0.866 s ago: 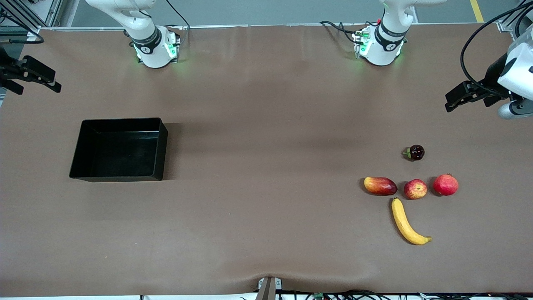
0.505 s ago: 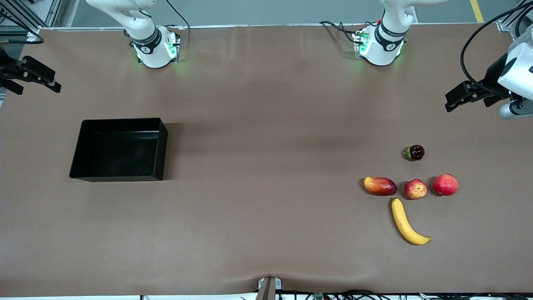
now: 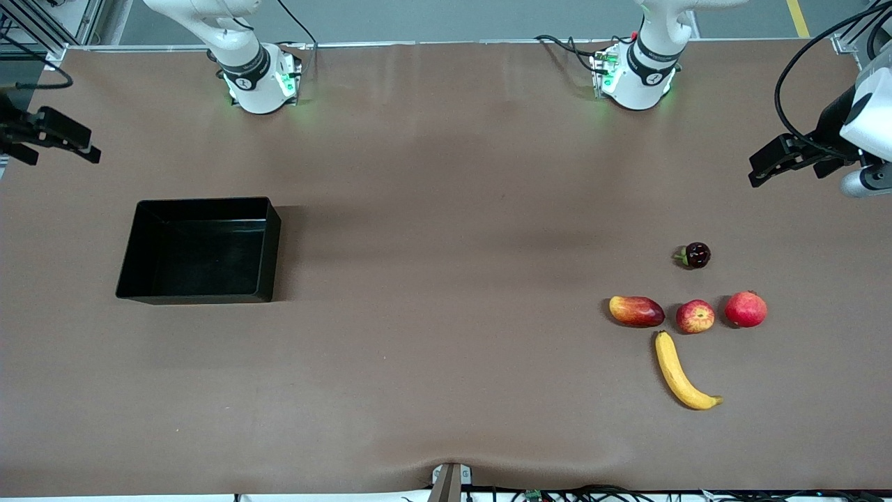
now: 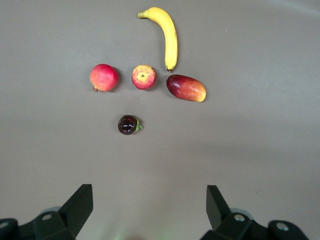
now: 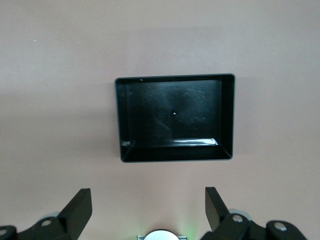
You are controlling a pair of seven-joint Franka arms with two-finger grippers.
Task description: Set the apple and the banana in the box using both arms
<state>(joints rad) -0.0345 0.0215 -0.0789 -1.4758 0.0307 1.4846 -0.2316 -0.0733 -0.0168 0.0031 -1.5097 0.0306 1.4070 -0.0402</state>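
The apple point(image 3: 695, 316) lies on the brown table between a mango and a red crowned fruit; it also shows in the left wrist view point(image 4: 143, 77). The banana point(image 3: 679, 373) lies just nearer the front camera than the apple, and shows in the left wrist view point(image 4: 166, 34). The black box point(image 3: 200, 249) stands empty toward the right arm's end, seen in the right wrist view point(image 5: 175, 118). My left gripper point(image 3: 761, 166) hangs open and empty high over the table's edge at the left arm's end point(image 4: 149, 207). My right gripper point(image 3: 87, 143) hangs open and empty high over the opposite edge point(image 5: 148, 207).
A mango point(image 3: 636, 311), a uniformly red fruit with a crown tip point(image 3: 746, 309) and a small dark fruit with a green stem point(image 3: 695, 255) lie close around the apple. The arms' bases point(image 3: 258, 80) stand at the table's farthest edge.
The right gripper has drifted slightly downward in the front view. The fruits and the box have not moved.
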